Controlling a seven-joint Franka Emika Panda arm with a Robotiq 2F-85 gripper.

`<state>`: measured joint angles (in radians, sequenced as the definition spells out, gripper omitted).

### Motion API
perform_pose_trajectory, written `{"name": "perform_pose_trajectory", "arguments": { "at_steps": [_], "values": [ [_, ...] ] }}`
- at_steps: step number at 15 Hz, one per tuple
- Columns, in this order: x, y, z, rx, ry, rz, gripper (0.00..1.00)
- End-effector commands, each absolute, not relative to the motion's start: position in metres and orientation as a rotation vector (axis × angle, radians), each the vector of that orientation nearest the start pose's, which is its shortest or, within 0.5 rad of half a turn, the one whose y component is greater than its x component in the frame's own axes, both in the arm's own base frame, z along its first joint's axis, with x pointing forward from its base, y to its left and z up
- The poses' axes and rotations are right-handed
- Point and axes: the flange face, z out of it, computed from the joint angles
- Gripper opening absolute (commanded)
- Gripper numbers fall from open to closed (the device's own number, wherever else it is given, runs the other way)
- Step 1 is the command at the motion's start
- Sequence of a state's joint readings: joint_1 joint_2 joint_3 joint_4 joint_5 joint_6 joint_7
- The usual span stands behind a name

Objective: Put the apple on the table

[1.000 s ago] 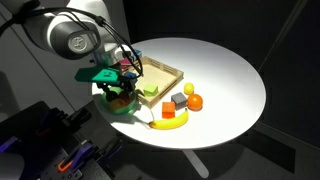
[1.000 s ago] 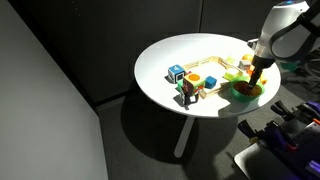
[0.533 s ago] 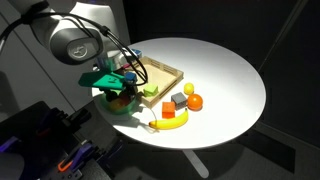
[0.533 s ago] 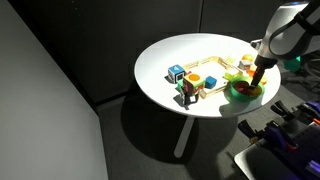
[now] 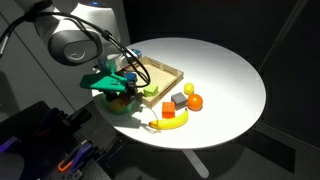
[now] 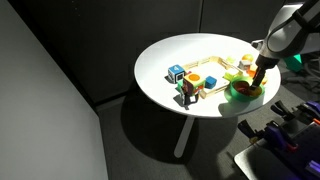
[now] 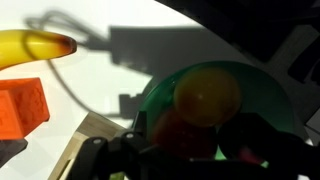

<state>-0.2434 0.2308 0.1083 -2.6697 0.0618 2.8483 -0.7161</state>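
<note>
My claw (image 5: 120, 88) gapes wide, reaching; apple (image 7: 207, 95) in bowl (image 7: 265, 90) just below. Next: descend, grip, move to tabletop (image 5: 225, 70).

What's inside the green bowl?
A round yellow-red fruit sits in the green bowl, probably the apple, with something darker red beside it. The open end effector just above covers the bowl's near part, so anything else there is hidden.

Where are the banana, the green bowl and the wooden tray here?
banana (image 5: 170, 122): in an exterior view, middle of its curve.
green bowl (image 7: 262, 95): wrist view, its inner wall, right side.
wooden tray (image 5: 162, 76): in an exterior view, bare floor.
</note>
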Motion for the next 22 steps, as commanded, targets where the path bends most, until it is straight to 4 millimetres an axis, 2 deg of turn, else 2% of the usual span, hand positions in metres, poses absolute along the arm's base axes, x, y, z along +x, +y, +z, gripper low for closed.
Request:
{"name": "perform_pose_trajectory", "arguments": {
  "at_steps": [1, 13, 15, 18, 19, 22],
  "values": [
    [0.397, -0.057, 0.158, -2.972, -0.831, 0.011, 1.00],
    [0.381, -0.052, 0.147, -2.993, -0.866, -0.025, 1.00],
    [0.381, -0.051, 0.146, -2.994, -0.875, -0.031, 0.74],
    [0.383, -0.051, 0.147, -2.996, -0.880, -0.039, 0.49],
    [0.384, -0.052, 0.150, -2.996, -0.877, -0.044, 0.43],
    [0.384, -0.052, 0.158, -3.000, -0.863, -0.053, 0.43]
  ]
}}
